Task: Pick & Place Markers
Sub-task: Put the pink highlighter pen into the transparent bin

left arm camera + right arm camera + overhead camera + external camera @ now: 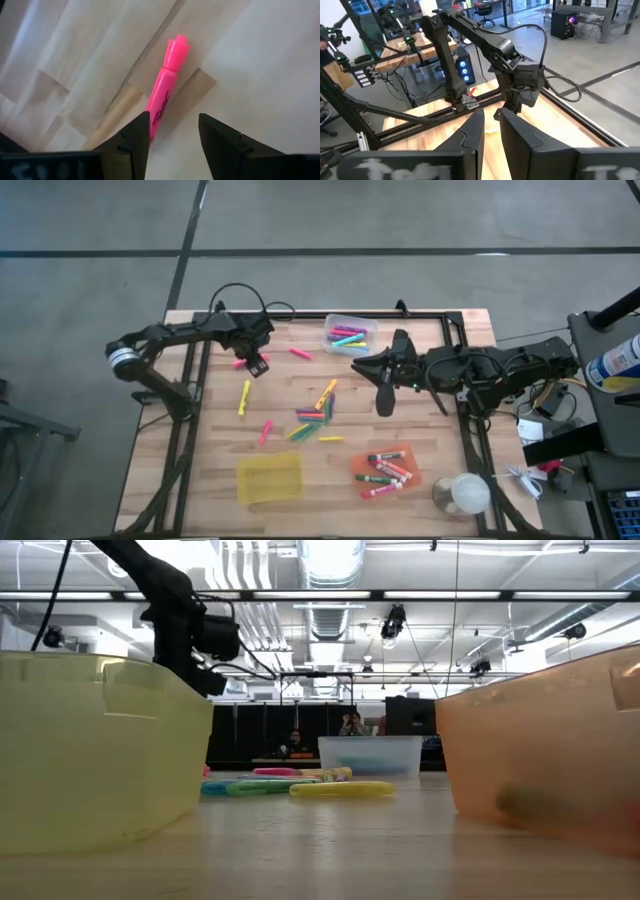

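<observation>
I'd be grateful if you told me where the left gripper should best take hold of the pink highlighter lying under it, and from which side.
Grip the pink highlighter at mid-barrel, coming straight down from above. It lies flat and alone on the wooden table, its long axis running between the open fingers of the left gripper. The barrel's long straight sides suit the fingers better than the narrower cap end; turning the wrist to close across the barrel probably helps.

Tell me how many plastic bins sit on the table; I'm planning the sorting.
3: a clear bin at the far edge holding markers, a yellow bin near the front left, and an orange bin at the front right, holding markers.
</observation>
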